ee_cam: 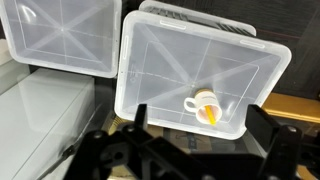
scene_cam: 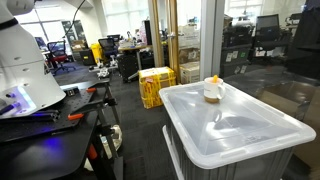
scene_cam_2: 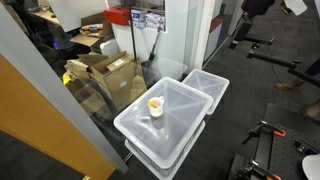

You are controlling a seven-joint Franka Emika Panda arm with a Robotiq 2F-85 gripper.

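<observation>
Empty hand above a cup on a bin lid

In the wrist view the hand (ee_cam: 197,112) is spread wide with nothing in it, held well clear above the lid (ee_cam: 170,60) of a clear plastic bin. A small white cup (ee_cam: 205,108) with something orange inside stands upright on that lid, close to one edge. It also shows in both exterior views (scene_cam: 212,90) (scene_cam_2: 156,105). A second bin (scene_cam_2: 207,88) sits just beside the lid, and a yellow-taped box stands near it on the floor.

Bright, even daylight — soft, low-resolution
</observation>
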